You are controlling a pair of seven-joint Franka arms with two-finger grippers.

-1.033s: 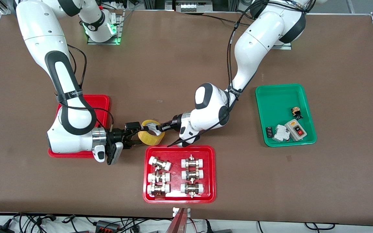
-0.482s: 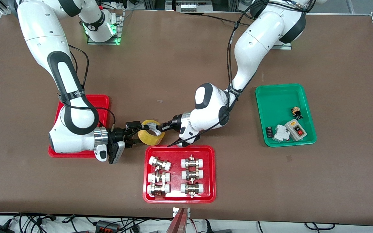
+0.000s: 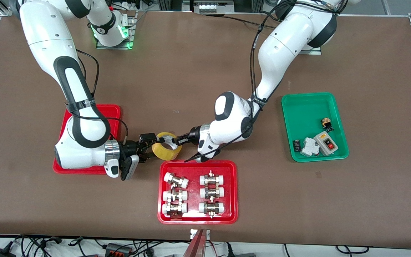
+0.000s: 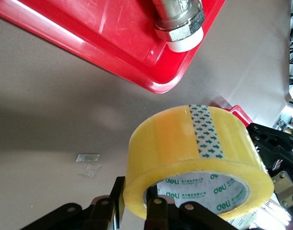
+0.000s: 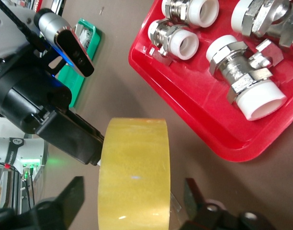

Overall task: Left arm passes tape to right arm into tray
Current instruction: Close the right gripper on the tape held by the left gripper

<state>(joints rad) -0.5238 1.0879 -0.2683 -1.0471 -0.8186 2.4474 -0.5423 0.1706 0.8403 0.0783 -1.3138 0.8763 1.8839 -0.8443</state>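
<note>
The yellow tape [image 3: 168,151] hangs just above the table beside the fittings tray's farther rim. My left gripper [image 3: 174,141] is shut on the roll's wall, one finger [image 4: 156,207] inside the hollow core and the other outside. In the left wrist view the tape [image 4: 194,143] fills the foreground. My right gripper [image 3: 151,149] reaches in from the plain red tray [image 3: 114,110], which its arm largely covers. In the right wrist view its open fingers [image 5: 70,199] straddle the tape [image 5: 134,163] with a gap on each side.
A wider red tray [image 3: 162,167] holding several metal-and-white pipe fittings lies nearer the front camera, right beside the tape. A green tray [image 3: 287,107] with a switch box and small parts sits toward the left arm's end of the table.
The right arm has edged toward the tape and its fingers have drawn in around the roll. The left arm and the tape have stayed put.
</note>
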